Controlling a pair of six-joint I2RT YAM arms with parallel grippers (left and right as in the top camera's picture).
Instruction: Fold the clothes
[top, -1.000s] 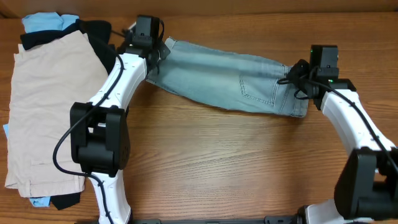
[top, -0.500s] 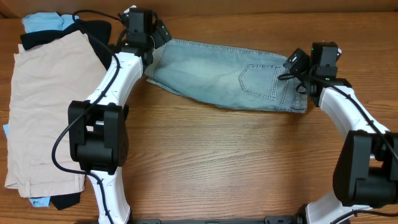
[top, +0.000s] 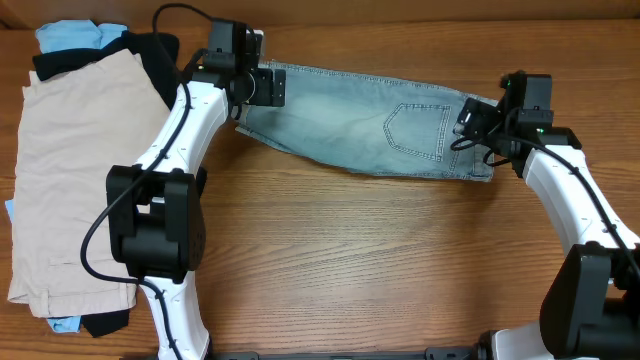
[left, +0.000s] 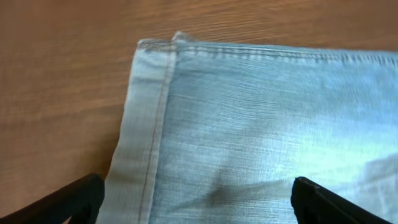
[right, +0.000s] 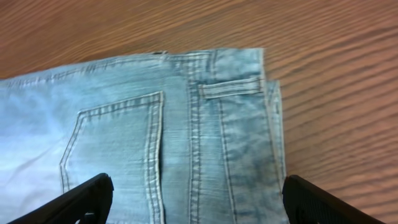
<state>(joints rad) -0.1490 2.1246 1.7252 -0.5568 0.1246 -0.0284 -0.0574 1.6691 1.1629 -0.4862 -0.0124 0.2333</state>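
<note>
Faded denim shorts (top: 370, 130) lie flat as a long band on the wood-grain table (top: 380, 260). The left gripper (left: 196, 186) hangs spread wide over their stitched hem. The right gripper (right: 198, 190), also spread, is over their waistband end. A smooth beige-topped pile (top: 75, 170) lies left of them.

A brown wooden table (top: 380, 260) (grain running left to right in the overhead view), matte and plain.

Overhead top-down; wrists close over shorts (top: 340, 125).
</note>
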